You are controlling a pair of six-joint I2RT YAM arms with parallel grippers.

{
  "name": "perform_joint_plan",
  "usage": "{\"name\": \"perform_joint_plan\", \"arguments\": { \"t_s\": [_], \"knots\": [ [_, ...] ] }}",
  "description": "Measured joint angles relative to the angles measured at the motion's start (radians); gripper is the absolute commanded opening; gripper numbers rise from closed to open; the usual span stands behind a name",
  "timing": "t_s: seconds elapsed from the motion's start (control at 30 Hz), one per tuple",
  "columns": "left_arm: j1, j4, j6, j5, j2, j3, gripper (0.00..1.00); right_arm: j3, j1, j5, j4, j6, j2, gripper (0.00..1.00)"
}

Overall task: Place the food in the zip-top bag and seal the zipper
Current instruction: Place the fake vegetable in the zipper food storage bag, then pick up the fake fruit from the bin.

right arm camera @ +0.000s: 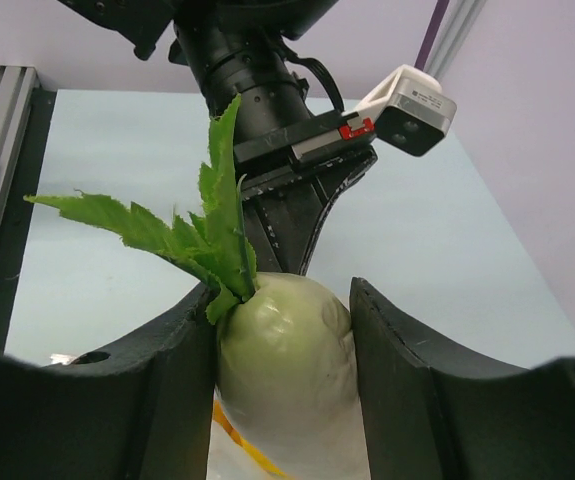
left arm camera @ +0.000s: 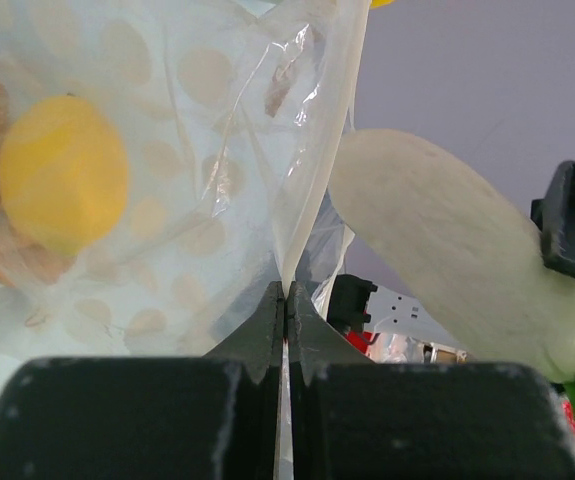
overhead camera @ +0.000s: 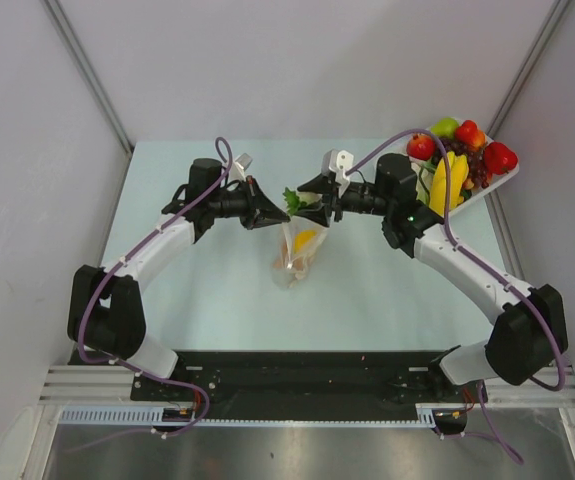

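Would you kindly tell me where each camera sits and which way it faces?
Top external: above and behind the bases, looking down on the table; both arms show.
Left wrist: looks along left fingers pinching the zip-top bag.
Right wrist: looks past right fingers gripping the radish, towards the left arm.
Wrist views share the radish.

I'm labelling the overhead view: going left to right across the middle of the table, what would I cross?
The left end effector → zip-top bag → right end effector, gripping the radish → white basket of fruit.
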Motion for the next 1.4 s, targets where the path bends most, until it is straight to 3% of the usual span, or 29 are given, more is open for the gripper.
{"name": "perform_joint_plan", "arguments": {
  "t_s": [0.1,0.4,0.63,0.8,0.87,1.23,1.4],
  "knots": [
    [0.000,0.000,0.000,0.010,0.000,0.000,0.00,0.000,-0.006,-0.012,0.029,0.004,0.024,1.00],
    [0.000,0.000,0.000,0.015,0.000,0.000,0.00,0.000,-0.034,-0.034,0.016,-0.006,-0.032,1.00],
    [0.000,-0.017,0.016,0.015,0.000,0.014,0.00,0.139,-0.238,0.040,-0.104,0.027,-0.018,0.96],
    [0.000,-0.024,0.026,0.015,-0.001,0.021,0.00,0.369,-0.358,0.238,-0.317,-0.044,0.154,0.82],
    [0.000,-0.024,0.027,0.015,-0.001,0.021,0.00,0.473,-0.375,0.345,-0.411,-0.064,0.250,0.81],
    [0.000,-0.023,0.027,0.014,-0.001,0.021,0.00,1.124,-0.438,0.746,-0.775,-0.135,0.795,0.93],
    [0.000,-0.023,0.033,0.014,-0.001,0.021,0.00,1.212,-0.484,0.799,-0.823,-0.168,0.902,0.96]
  ]
}}
